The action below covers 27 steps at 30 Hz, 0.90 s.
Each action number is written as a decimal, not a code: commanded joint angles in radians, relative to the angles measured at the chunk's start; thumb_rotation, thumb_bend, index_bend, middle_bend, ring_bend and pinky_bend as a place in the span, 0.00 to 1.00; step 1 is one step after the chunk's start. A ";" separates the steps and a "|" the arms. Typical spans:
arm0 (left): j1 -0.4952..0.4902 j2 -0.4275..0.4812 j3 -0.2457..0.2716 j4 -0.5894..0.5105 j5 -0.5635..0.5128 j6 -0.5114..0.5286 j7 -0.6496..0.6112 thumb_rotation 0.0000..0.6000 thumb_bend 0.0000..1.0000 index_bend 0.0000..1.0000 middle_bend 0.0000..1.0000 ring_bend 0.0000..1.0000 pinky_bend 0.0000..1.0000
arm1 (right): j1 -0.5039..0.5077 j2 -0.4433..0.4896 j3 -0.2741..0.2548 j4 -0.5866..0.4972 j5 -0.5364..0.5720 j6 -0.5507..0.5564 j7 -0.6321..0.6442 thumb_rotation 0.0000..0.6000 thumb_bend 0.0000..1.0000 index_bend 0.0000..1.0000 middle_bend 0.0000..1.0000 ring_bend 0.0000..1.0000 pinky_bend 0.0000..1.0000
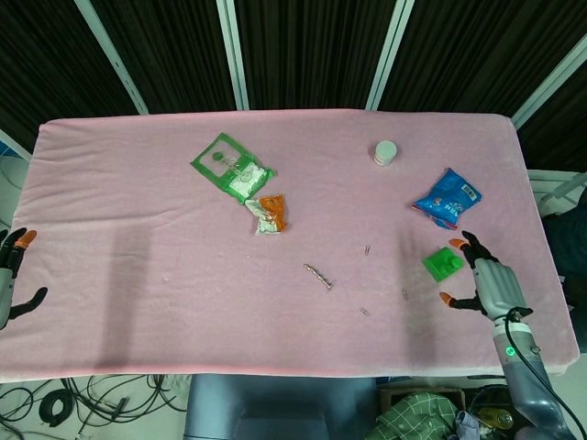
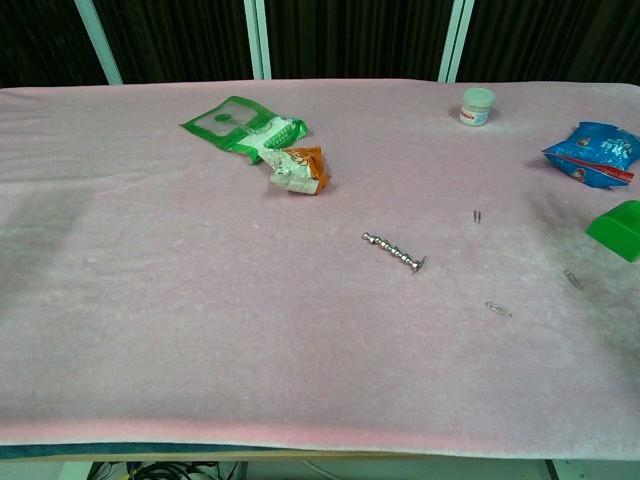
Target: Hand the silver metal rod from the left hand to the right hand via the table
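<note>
Rod on the cloth, right hand nearer

Pink table cloth carries everything. Right hand hovers over the table's right edge, fingers spread, holding nothing, just beside the green block. Left hand sits off the left edge, partly cut off, fingers apart and empty. Silver metal rod lies free near the middle, long axis running diagonally, far-left to near-right. It lies to the left of the right hand, which is clearly the closer one. Paperclips lie between them.
</note>
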 commanded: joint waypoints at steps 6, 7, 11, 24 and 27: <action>0.008 -0.001 -0.017 -0.010 0.015 -0.001 0.012 1.00 0.24 0.10 0.06 0.00 0.00 | 0.281 -0.273 0.042 0.026 0.455 0.034 -0.313 1.00 0.12 0.24 0.02 0.09 0.21; 0.009 -0.002 -0.019 -0.009 0.015 -0.001 0.012 1.00 0.24 0.10 0.06 0.00 0.00 | 0.297 -0.300 0.047 0.039 0.479 0.052 -0.327 1.00 0.12 0.25 0.02 0.09 0.21; 0.015 -0.003 -0.028 -0.006 0.021 0.003 0.005 1.00 0.24 0.10 0.07 0.00 0.00 | 0.352 -0.414 0.079 0.105 0.553 0.121 -0.354 1.00 0.14 0.29 0.02 0.09 0.21; 0.027 -0.011 -0.054 0.003 0.025 0.001 -0.004 1.00 0.24 0.10 0.06 0.00 0.00 | 0.477 -0.626 0.158 0.270 0.610 0.207 -0.395 1.00 0.18 0.39 0.02 0.09 0.21; 0.030 -0.011 -0.059 0.002 0.023 -0.003 -0.006 1.00 0.24 0.10 0.06 0.00 0.00 | 0.495 -0.659 0.162 0.300 0.602 0.211 -0.398 1.00 0.18 0.40 0.02 0.09 0.21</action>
